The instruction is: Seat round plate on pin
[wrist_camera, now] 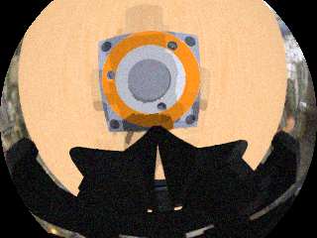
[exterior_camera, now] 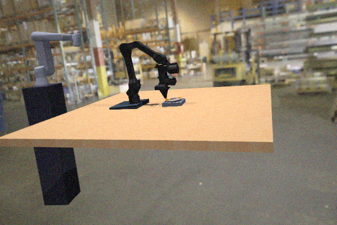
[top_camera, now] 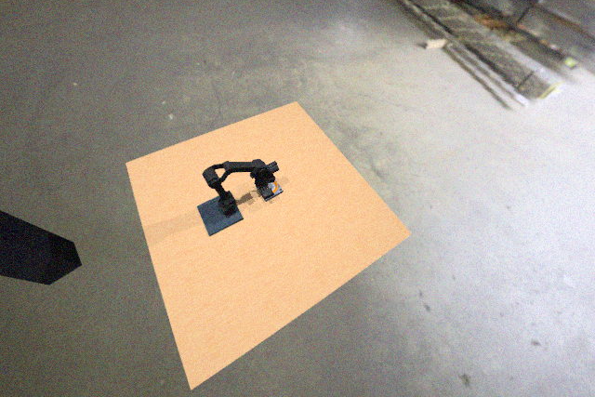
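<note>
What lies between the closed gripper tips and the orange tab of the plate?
Nothing: in the wrist view the shut gripper points at the orange tab with no visible gap.

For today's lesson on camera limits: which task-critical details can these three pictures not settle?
- Pin in hole: the top view shows the plate too small.
- Tilt or flat: the exterior view is too distant.
- Contact: in the wrist view the shut jaws of the gripper hide the tab.

Orange table (exterior_camera: pixel 217 119) carries grey base (exterior_camera: pixel 173 103) and arm mount (exterior_camera: pixel 129 104)
</note>
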Controlling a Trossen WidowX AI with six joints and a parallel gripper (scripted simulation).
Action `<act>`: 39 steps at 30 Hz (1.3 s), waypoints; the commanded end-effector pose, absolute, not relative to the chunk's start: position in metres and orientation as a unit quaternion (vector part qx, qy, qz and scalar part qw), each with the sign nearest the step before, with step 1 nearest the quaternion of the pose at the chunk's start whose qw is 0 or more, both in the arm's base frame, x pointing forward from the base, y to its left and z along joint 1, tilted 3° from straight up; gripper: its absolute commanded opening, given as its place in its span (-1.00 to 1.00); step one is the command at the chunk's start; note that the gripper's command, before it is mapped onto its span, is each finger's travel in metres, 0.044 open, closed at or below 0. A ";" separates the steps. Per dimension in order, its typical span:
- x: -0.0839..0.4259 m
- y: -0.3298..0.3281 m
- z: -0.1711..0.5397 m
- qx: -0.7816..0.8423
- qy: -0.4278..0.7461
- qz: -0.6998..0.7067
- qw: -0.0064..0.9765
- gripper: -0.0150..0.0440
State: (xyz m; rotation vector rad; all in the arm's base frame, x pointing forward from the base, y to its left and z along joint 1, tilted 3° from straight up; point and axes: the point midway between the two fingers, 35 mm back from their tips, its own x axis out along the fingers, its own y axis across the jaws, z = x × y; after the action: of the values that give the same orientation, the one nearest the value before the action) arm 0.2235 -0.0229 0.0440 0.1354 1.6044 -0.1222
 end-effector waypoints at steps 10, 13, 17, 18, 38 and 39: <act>0.228 -0.041 0.045 0.058 0.718 -0.058 0.692 -0.49; 0.229 -0.044 0.045 0.058 0.718 -0.058 0.692 -0.49; 0.232 -0.050 0.046 0.057 0.718 -0.058 0.692 -0.49; 0.232 -0.051 0.046 0.057 0.717 -0.058 0.692 -0.49; 0.247 -0.067 0.048 0.057 0.717 -0.059 0.692 -0.49; 0.248 -0.068 0.048 0.057 0.717 -0.059 0.692 -0.49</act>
State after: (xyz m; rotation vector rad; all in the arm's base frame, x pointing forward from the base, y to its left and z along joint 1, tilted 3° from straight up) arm 0.2431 -0.0643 0.0473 0.1324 1.6071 -0.1309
